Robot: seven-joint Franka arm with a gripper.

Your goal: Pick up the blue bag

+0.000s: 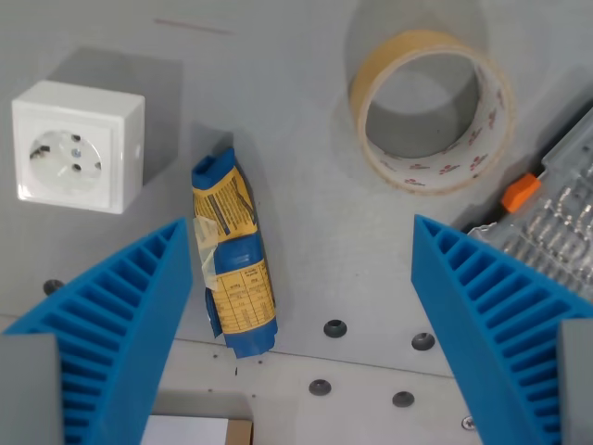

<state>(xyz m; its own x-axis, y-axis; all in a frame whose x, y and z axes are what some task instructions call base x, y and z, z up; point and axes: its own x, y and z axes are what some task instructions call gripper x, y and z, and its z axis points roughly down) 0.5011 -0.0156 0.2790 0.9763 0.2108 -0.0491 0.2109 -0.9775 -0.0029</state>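
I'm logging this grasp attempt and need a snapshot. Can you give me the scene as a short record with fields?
target: blue bag, lying flat on the grey table, long axis roughly up-down in the wrist view
gripper: gripper open, holding nothing
alignment: bag sits beside the finger at the wrist view's left, far from the other finger
nearby: white socket left of the bag; tape roll upper right
edge item: clear case with orange latch, partly out of frame
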